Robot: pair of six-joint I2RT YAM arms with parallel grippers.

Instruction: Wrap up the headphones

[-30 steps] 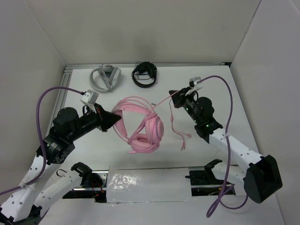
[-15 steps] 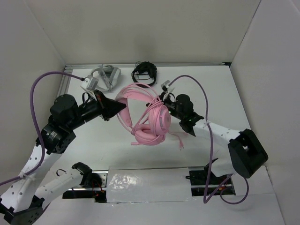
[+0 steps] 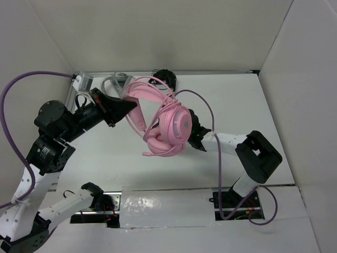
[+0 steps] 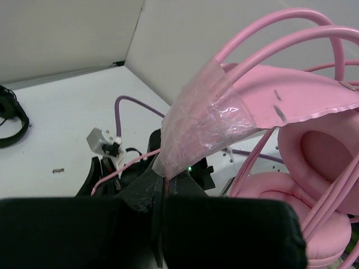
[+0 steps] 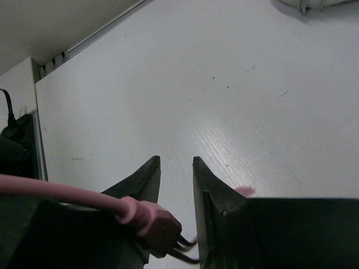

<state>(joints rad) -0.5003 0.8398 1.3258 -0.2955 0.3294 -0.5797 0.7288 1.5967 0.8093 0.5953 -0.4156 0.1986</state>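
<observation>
The pink headphones (image 3: 169,126) hang above the table, cable looped over the headband. My left gripper (image 3: 130,107) holds them from the left, shut on a headband section wrapped in clear tape (image 4: 196,129); in the left wrist view the left gripper (image 4: 162,180) pinches the tape's lower end. My right gripper (image 3: 190,132) sits low against the right side of the earcups (image 3: 176,124). In the right wrist view the right gripper (image 5: 176,162) is open with bare table between its tips. The pink cable (image 5: 56,188) and its plug (image 5: 154,221) lie against the left finger.
Grey headphones (image 3: 113,83) and black headphones (image 3: 164,75) lie at the table's back edge, the grey pair partly behind my left arm. A shiny plastic-covered strip (image 3: 166,205) runs along the near edge. White walls close in the left, back and right sides.
My left arm has lifted the headphones up and toward the back. My right gripper has swung left to the earcups and opened, releasing the cable it was pinching.
</observation>
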